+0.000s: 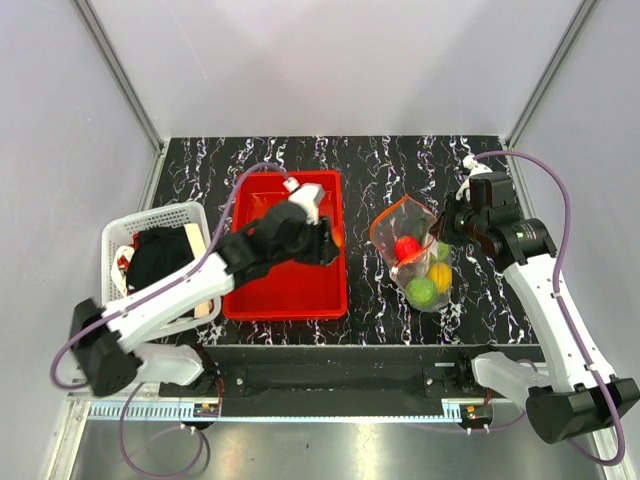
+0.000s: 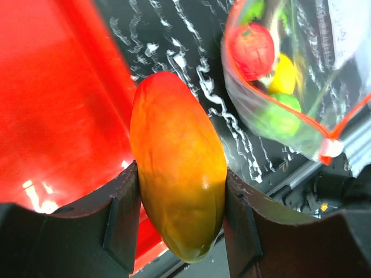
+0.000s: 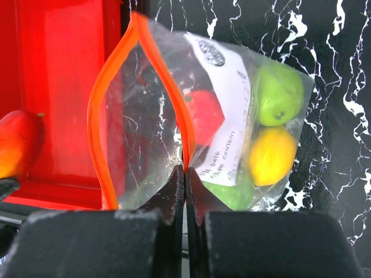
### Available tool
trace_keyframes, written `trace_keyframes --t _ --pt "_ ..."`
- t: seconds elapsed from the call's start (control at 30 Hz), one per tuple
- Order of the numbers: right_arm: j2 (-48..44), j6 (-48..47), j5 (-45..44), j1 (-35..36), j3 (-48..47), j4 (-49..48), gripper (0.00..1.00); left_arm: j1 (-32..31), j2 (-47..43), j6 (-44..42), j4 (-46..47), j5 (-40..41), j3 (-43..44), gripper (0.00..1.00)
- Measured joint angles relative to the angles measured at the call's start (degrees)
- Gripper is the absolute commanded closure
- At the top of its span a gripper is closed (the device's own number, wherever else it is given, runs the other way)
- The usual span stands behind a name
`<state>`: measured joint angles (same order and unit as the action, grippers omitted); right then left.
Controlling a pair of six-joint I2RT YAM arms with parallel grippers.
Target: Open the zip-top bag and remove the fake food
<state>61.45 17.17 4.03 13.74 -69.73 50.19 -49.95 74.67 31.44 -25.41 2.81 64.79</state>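
The zip-top bag point(image 3: 136, 133) is held up over the bench point(image 1: 400, 165) just right of the red tray point(image 1: 285, 290), and its mouth is already open: the orange zip strip point(image 3: 98, 116) bows apart into a wide loop. The right fingers point(image 3: 171, 202) are pinched shut on the nearer lip of that mouth, holding it in place. One piece is out: the left fingers point(image 2: 119, 223) grip an orange fruit point(image 2: 177, 174) across its middle, clear of the bag, above the tray's right rim. I'd judge the opening finished and the emptying barely begun.

Left inside I can count a red fruit point(image 3: 206, 116), a green fruit point(image 3: 278, 95), a yellow fruit point(image 3: 272, 156) and a second green fruit point(image 3: 229, 191) at the bottom.

The bag's white label covers part of its contents, and the crinkled plastic blurs the rest, so I can't tell whether anything smaller sits behind them. I see no fish and no small dark piece. The left arm hides part of the tray floor. A white basket point(image 1: 150, 222) at far left holds something dark I can't make out.
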Motion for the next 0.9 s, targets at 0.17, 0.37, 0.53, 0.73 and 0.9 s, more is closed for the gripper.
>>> trace_keyframes --t 0.17,0.37,0.53,0.73,0.9 --pt "-0.4 0.0 1.2 0.0 0.0 -0.3 1.0 0.5 -7.6 5.0 5.4 1.4 -13.0 1.0" --pt "-0.4 -0.3 2.5 0.0 0.0 -0.5 1.0 0.5 -2.0 9.5 8.2 1.4 -21.3 0.98" --pt "-0.3 -0.5 3.6 0.0 0.0 -0.6 1.0 0.5 -0.9 10.9 10.5 2.6 -24.1 0.4" --pt "0.1 -1.1 4.8 0.0 0.0 -0.6 1.0 0.5 -1.1 9.9 10.6 3.9 -23.9 0.04" --pt "0.1 -1.6 5.1 0.0 0.0 -0.5 1.0 0.5 -1.9 8.5 5.5 5.8 -18.9 0.17"
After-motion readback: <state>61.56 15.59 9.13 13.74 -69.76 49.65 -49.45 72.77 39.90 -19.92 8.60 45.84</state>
